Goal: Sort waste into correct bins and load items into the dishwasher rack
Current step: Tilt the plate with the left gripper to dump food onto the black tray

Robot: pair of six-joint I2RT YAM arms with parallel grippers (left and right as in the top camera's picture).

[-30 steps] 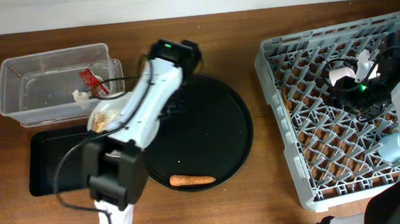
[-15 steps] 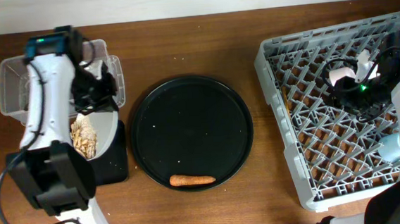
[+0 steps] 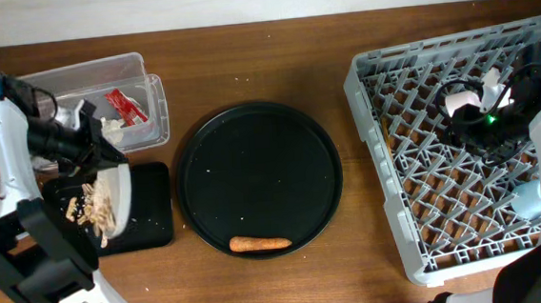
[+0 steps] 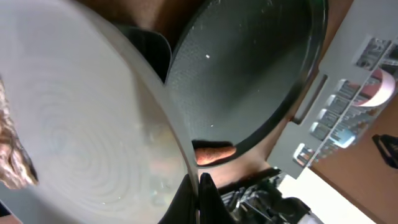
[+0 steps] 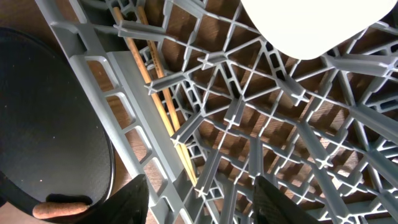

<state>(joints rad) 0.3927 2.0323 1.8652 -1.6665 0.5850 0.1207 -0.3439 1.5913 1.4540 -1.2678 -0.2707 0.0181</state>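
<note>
- Tipping the plate [image 3: 119,195] steeply over the flat black tray [image 3: 152,206] in the overhead view, with the left pincer [image 3: 91,154] clamped on its upper rim. Spilling beige food scraps [image 3: 85,205] down onto that tray, at the left end of the table [image 3: 244,48].
- Showing also, from above, the clear tub [image 3: 19,102] just behind the tray, with the red wrapper [image 3: 126,106] and the white scrap [image 3: 111,130] inside. Leaving the carrot [image 3: 260,243] alone at the near edge of the round black tray [image 3: 257,162]. Placing the rack [image 3: 418,208] well apart on the right, with the bowl [image 3: 465,98] and the cup [image 3: 527,200] in it.
- Reads as the plate-emptying step, about midway: wrapper and scrap binned, carrot not yet sorted, plate not yet racked.
- Filling most of the left wrist view with the plate's pale face [image 4: 81,124], its rim pinched between the narrow fingers of the left pincer [image 4: 198,190]. Catching a clump of scraps [image 4: 12,155] at the left edge, and beyond the rim the carrot [image 4: 214,151].
- Looking down, in the right wrist view, through the rack's lattice [image 5: 249,124], with the right pincer [image 5: 205,199] half open and holding nothing. Finding the chopsticks [image 5: 152,87] lying along a channel near the rack's wall, and the bowl's white underside [image 5: 305,25] above.
- Next, probably: hold the tilt until the last scraps drop, level the plate, carry it across and stand it between the pegs. Calls for a firm rim grip and a route clear of the round tray and the idle right arm.
</note>
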